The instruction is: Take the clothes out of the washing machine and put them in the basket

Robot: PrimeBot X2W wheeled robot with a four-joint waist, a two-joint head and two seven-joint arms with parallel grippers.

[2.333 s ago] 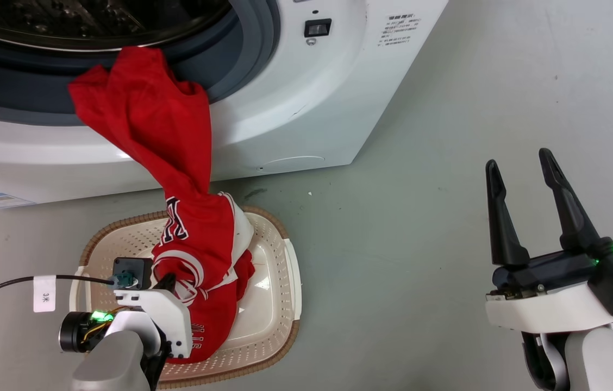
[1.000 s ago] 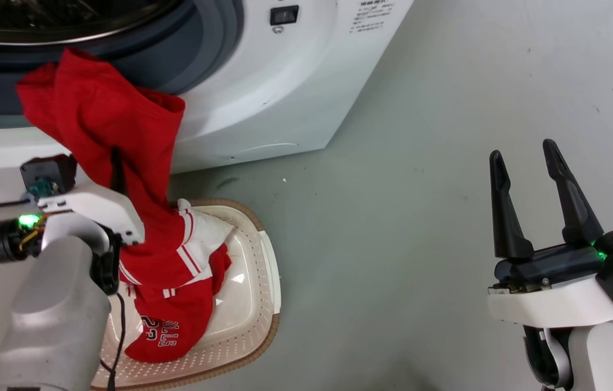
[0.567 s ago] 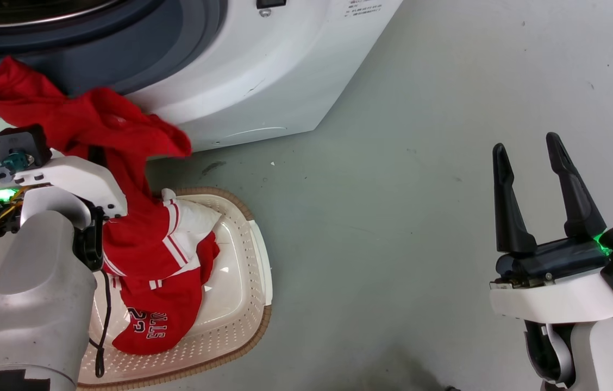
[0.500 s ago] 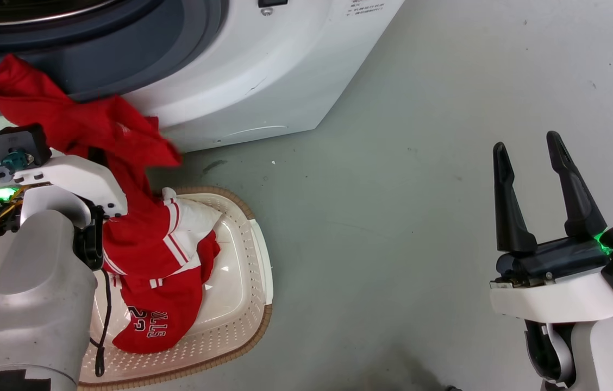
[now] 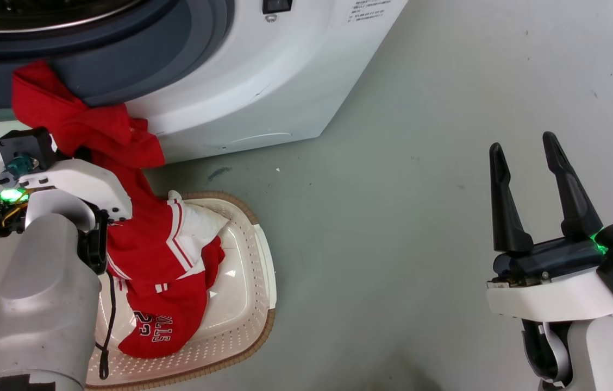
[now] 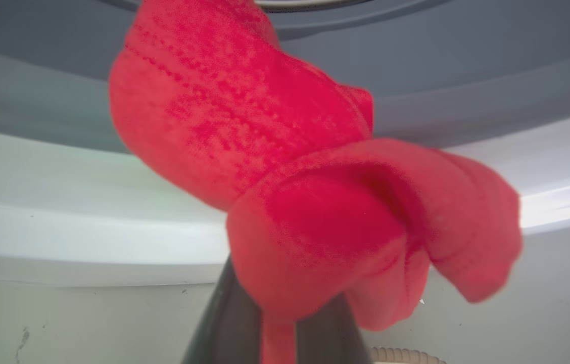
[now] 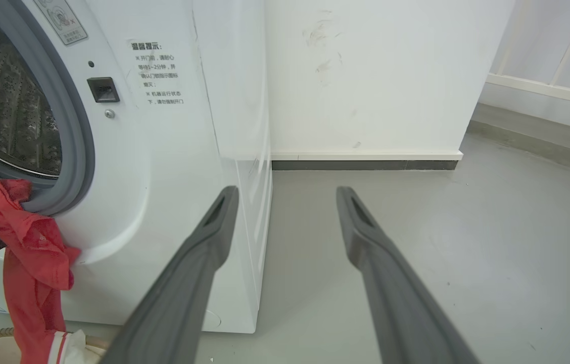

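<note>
one continuous run of red clothes (image 5: pixel 149 255) spans from the washing machine (image 5: pixel 263 81) down to the basket (image 5: pixel 241 331).

upper end: bunched over the grey gasket (image 5: pixel 138 60) at the lower edge of the door opening, then hanging down the white front panel.

lower end: lying inside the basket, with white-and-red striped trim on top and white "bulls 23" lettering face up, reading upside down in the head view.

basket: on the floor (image 5: pixel 393 217), just in front of the machine's base.

left gripper (image 6: pixel 277 328): at the hanging middle section of the clothes, in front of the machine's lower panel. in the left wrist view a strip of red fabric runs between its two dark fingers, which are pinched on it. a loose fold covers the fingertips. in the head view the fingers are hidden behind fabric.

right gripper (image 5: pixel 522 142): well apart from the clothes, over bare floor to the right of the machine. fingers spread, nothing between them.

right wrist view: the perforated steel drum (image 7: pixel 7 116) shows through the door opening, and a white wall (image 7: pixel 366 76) stands behind the machine.
</note>
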